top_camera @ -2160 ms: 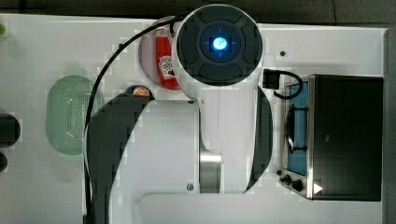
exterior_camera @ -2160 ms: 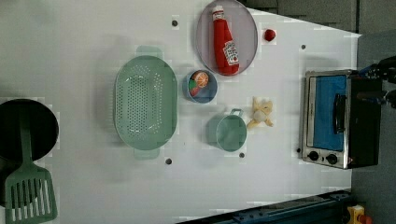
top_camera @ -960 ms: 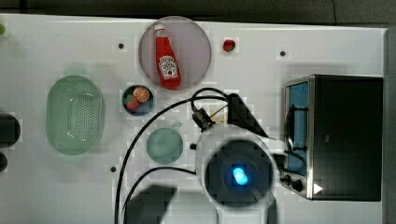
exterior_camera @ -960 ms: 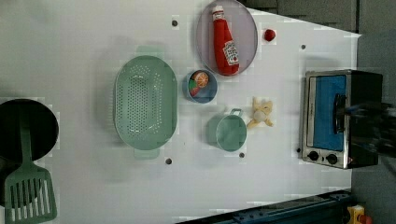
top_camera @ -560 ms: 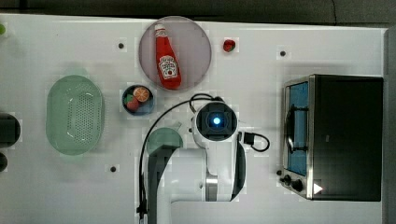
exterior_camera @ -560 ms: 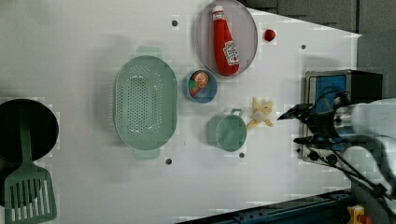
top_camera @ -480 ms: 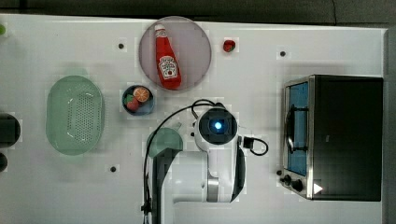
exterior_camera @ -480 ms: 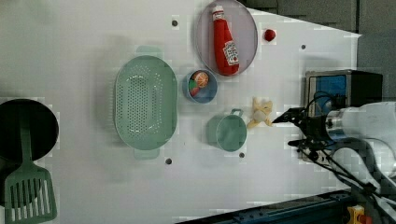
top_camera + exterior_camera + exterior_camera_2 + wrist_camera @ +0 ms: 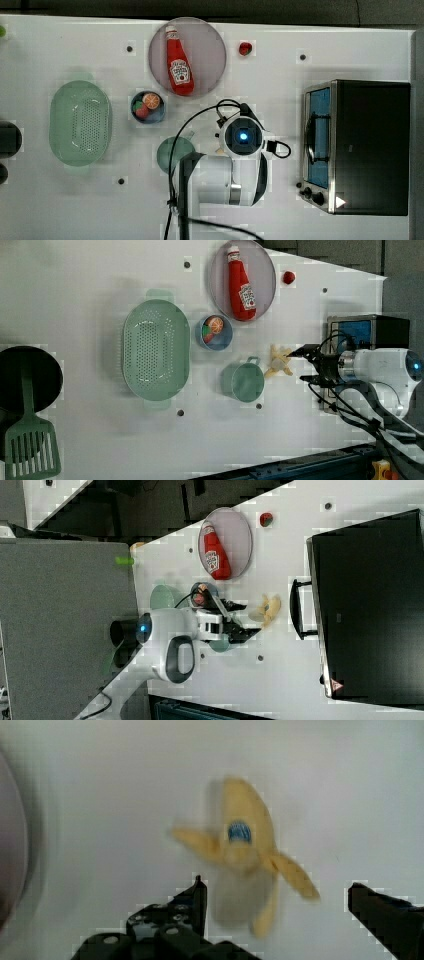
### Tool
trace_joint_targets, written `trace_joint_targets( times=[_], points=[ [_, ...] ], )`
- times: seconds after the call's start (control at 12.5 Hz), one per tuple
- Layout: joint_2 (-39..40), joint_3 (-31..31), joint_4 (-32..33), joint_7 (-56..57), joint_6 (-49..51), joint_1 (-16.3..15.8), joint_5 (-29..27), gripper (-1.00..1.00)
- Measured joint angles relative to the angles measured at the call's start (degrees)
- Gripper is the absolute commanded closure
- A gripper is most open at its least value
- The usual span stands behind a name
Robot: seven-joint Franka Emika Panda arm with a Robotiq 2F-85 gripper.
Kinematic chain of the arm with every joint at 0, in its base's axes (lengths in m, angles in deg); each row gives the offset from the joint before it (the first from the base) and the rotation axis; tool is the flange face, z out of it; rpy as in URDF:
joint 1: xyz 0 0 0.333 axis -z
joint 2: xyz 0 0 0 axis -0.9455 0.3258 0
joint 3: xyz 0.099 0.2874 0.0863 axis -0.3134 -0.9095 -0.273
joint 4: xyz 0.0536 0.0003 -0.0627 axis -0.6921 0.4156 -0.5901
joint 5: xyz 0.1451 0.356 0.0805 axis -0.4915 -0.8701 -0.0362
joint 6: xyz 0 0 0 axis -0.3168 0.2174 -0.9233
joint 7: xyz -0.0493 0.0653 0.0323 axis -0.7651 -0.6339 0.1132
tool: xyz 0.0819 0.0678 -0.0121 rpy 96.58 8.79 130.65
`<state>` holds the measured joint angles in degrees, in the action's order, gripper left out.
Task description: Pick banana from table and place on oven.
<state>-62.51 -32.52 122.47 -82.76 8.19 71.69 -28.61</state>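
The banana [image 9: 245, 865], pale yellow with peeled flaps and a blue sticker, lies on the white table [image 9: 100, 440] between the teal cup and the oven [image 9: 367, 335]. It also lies in front of the oven's handle in the right view [image 9: 266, 611]. My gripper [image 9: 277, 892] is open, its two black fingers set wide on either side of the banana's near end, nothing held. In the left view the gripper [image 9: 300, 365] hangs just beside the banana [image 9: 279, 361], toward the oven. In the top view the arm's wrist [image 9: 243, 136] covers the banana; the oven [image 9: 370, 145] stands at the top view's right.
A teal cup [image 9: 246, 382] stands close to the banana. Beyond are a blue bowl with an orange slice [image 9: 216, 332], a red ketchup bottle [image 9: 241, 282] on a pink plate, a green colander [image 9: 156, 350], a small red piece [image 9: 288, 277], and a spatula [image 9: 31, 450].
The arm came down from high over the middle of the table to the banana. In the last half second the open gripper moved closer to the banana.
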Motion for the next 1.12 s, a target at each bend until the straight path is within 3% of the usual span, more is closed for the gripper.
trace_joint_targets(
  times=[0.32,0.48,0.8,1.12],
  points=[
    [9.9,1.0,-0.1,0.0,-9.8,0.0,0.0,-0.93],
    [11.3,-0.5,2.7,0.0,-11.5,0.7,-0.8,-0.43],
    [11.3,-1.1,1.9,0.0,-15.0,-0.4,-1.3,0.47],
    [7.4,-0.9,2.6,0.0,-14.3,0.3,-1.5,0.48]
  ],
)
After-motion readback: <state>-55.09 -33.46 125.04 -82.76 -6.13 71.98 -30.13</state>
